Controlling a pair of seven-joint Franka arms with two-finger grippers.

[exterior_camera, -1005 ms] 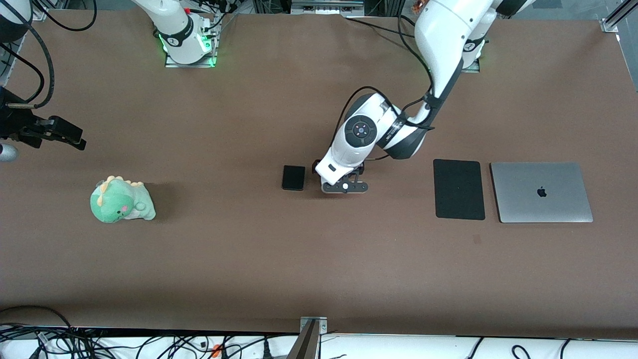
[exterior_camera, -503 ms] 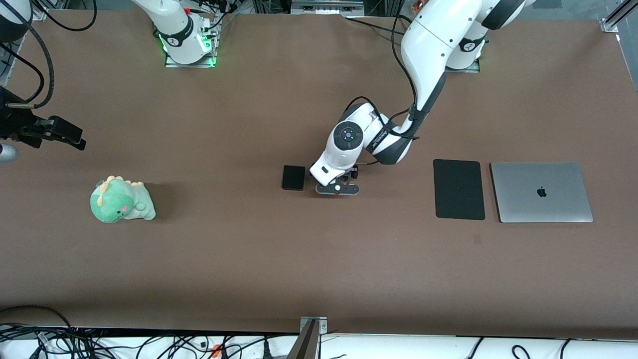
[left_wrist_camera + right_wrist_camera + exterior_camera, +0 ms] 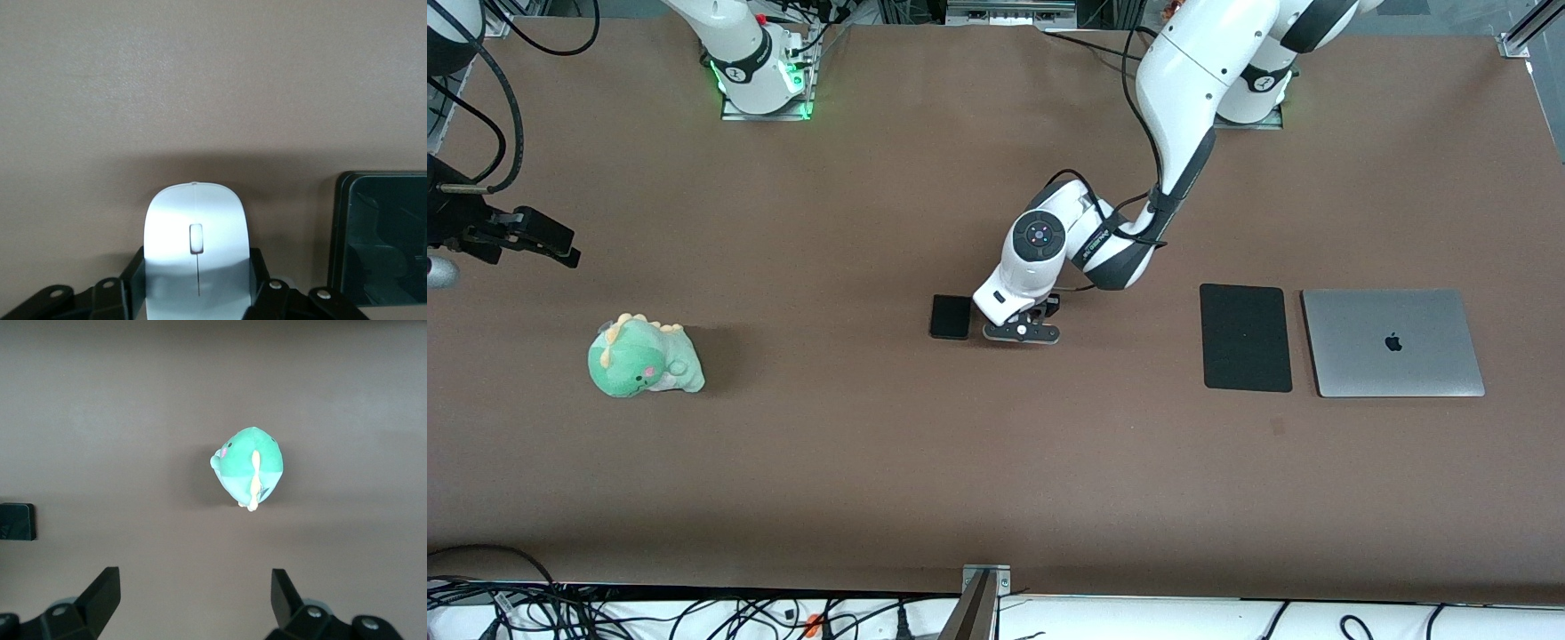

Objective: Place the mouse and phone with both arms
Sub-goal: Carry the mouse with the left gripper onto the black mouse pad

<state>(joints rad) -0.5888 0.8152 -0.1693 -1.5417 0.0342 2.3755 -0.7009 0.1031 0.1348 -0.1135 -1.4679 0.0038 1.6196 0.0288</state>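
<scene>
Right gripper (image 3: 193, 597) high over right arm's end of table, arm waiting, fingers (image 3: 103, 590) spread wide, gripping nothing; green plush dinosaur (image 3: 644, 357) on table below it. Phone (image 3: 950, 316) flat on table mid-table. Left gripper (image 3: 1021, 332) just beside phone, low at table, fingers (image 3: 259, 273) clamped on mouse's (image 3: 195, 243) two flanks, mouse nose sticking out past fingertips. Black pad (image 3: 1245, 337), then laptop (image 3: 1392, 342), toward left arm's end.
</scene>
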